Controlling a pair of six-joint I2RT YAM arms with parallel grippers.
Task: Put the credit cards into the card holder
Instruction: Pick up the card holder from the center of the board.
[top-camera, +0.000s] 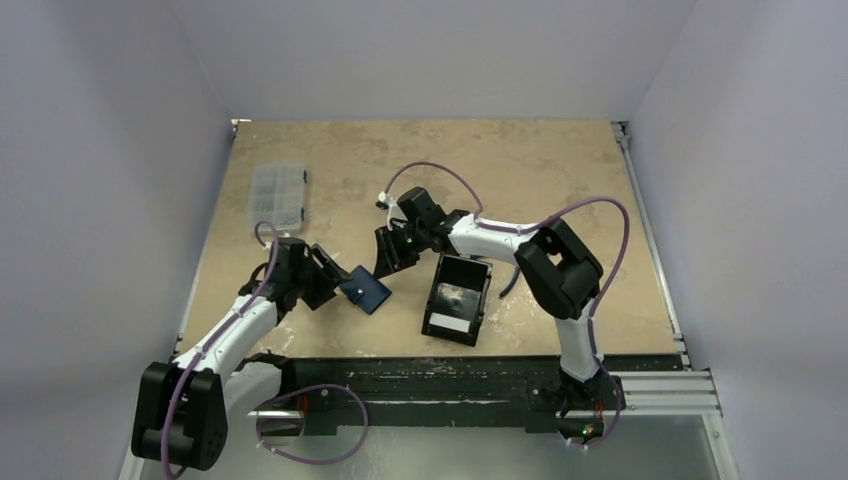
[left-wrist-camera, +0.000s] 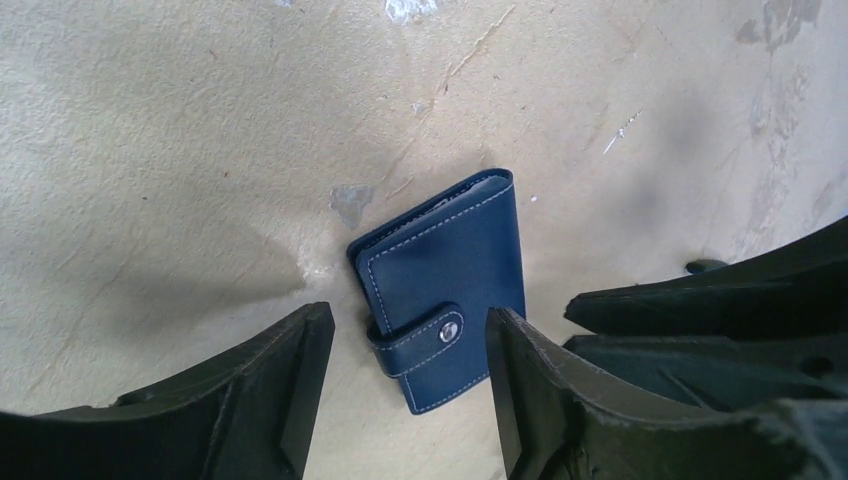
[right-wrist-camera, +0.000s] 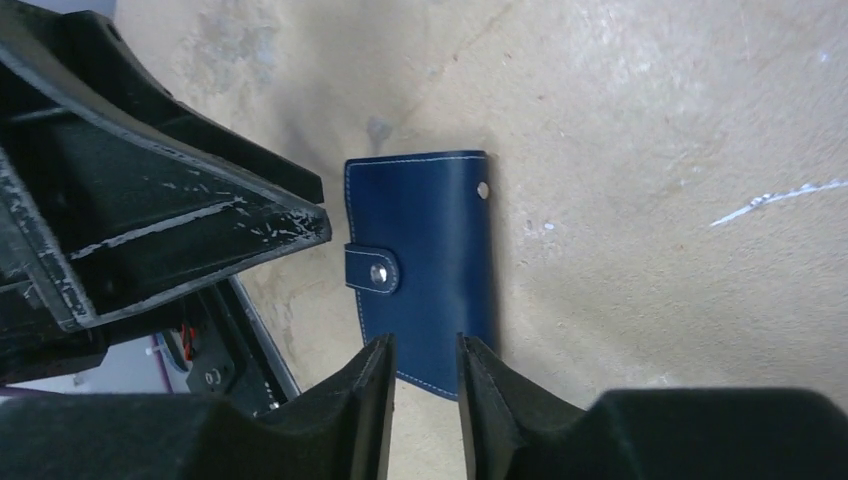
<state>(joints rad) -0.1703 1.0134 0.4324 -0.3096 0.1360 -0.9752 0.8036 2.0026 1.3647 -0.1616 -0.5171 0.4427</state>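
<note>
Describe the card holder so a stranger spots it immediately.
On the beige tabletop, look near the front edge, just left of the black box-shaped tray. There lies the small flat navy-blue card holder, white-stitched with a snap strap.

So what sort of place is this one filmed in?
Probably a lab robot test cell: plain white walls box in a table, the arms bolt to an aluminium rail, and the props are a card holder, a black tray and a clear box.

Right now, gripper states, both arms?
Left gripper: open, fingers either side of the card holder, not gripping it.
Right gripper: narrowly open over the card holder's edge, holding nothing visible.
</note>
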